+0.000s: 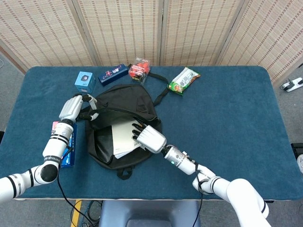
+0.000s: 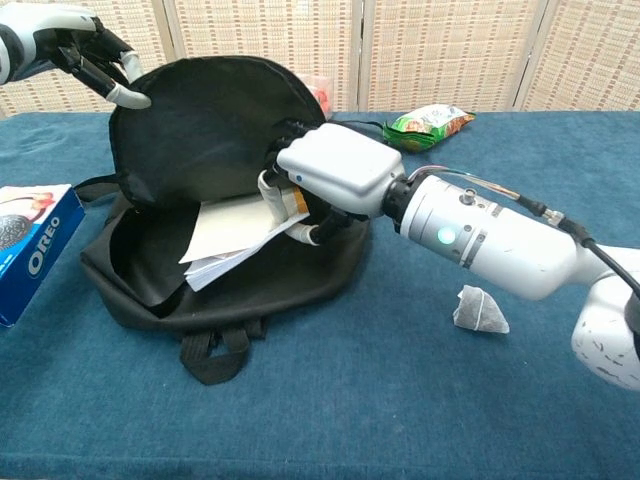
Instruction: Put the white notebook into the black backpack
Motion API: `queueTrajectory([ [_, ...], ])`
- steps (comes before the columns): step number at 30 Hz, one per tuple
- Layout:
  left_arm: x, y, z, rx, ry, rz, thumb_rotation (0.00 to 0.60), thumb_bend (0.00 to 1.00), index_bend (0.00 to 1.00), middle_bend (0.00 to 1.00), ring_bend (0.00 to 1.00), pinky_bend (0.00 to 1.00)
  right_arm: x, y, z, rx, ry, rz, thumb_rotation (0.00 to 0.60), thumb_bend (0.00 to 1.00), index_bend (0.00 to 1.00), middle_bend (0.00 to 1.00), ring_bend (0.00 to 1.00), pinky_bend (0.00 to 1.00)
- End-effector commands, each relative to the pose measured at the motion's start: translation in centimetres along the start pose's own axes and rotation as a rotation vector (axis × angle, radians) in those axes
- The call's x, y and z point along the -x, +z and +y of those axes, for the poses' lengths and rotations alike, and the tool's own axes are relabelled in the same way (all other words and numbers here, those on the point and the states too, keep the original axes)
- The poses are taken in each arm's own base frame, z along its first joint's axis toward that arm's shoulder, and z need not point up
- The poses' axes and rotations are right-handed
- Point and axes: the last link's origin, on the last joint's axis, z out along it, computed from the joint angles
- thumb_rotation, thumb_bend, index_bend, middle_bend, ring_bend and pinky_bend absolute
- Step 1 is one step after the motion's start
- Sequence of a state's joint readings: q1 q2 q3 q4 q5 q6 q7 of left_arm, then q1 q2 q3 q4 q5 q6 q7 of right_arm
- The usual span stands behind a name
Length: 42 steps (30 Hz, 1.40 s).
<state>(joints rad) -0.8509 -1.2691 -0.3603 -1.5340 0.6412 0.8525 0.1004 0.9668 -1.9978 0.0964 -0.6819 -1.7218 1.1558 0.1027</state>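
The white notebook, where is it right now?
The white notebook lies partway inside the open black backpack in the head view's left middle, held by the right hand.

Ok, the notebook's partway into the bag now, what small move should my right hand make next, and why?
Probably push a little deeper before letting go. The right hand grips the white notebook, which sits tilted inside the black backpack, its lower corner near the front rim. The left hand holds the flap up, so the opening looks clear for that.
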Motion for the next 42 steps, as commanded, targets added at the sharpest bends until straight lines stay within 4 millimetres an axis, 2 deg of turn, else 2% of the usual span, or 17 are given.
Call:
queueTrajectory([
  [1,-0.1,0.0,-0.1,-0.006,0.001,0.006,0.600,0.29,0.75,0.34,0.30,0.08,0.4,0.3,0.0,0.006,0.005,0.003,0.600,0.40,0.78,0.40,0.17,0.00],
  [13,-0.4,-0.2,-0.2,-0.016,-0.027,-0.025,0.600,0.29,0.75,0.34,0.29,0.08,1.5,1.5,0.5,0.027,0.010,-0.004,0.600,0.33,0.77,0.40,0.15,0.00],
  [21,-0.3,-0.3,-0.1,-0.014,-0.019,-0.040,0.600,0.29,0.75,0.34,0.29,0.08,1.9,2.4,0.1,0.044,-0.014,-0.017,0.600,0.29,0.67,0.39,0.14,0.00],
  [24,-0.3,-0.3,-0.2,-0.015,-0.017,-0.046,0.600,0.29,0.75,0.34,0.29,0.08,2.1,2.6,-0.1,0.051,-0.018,-0.029,0.600,0.24,0.58,0.36,0.13,0.00],
  [28,-0.3,-0.5,-0.3,-0.018,-0.014,-0.046,0.600,0.29,0.75,0.34,0.29,0.08,2.1,2.6,0.2,0.068,-0.023,-0.033,0.600,0.07,0.29,0.28,0.06,0.00],
  [32,-0.4,-0.5,-0.5,-0.023,-0.011,-0.048,0.600,0.29,0.75,0.34,0.29,0.08,1.5,1.9,1.0,0.076,-0.042,-0.031,0.600,0.00,0.07,0.17,0.00,0.00],
  [35,-0.3,-0.6,-0.6,-0.021,-0.007,-0.052,0.600,0.29,0.75,0.34,0.29,0.08,1.1,1.1,1.7,0.071,-0.055,-0.046,0.600,0.00,0.00,0.11,0.00,0.00],
  [42,0.6,-1.4,-1.1,-0.010,0.046,-0.074,0.600,0.29,0.73,0.34,0.29,0.08,-1.8,-2.9,3.2,0.059,-0.063,-0.079,0.600,0.00,0.00,0.07,0.00,0.00],
])
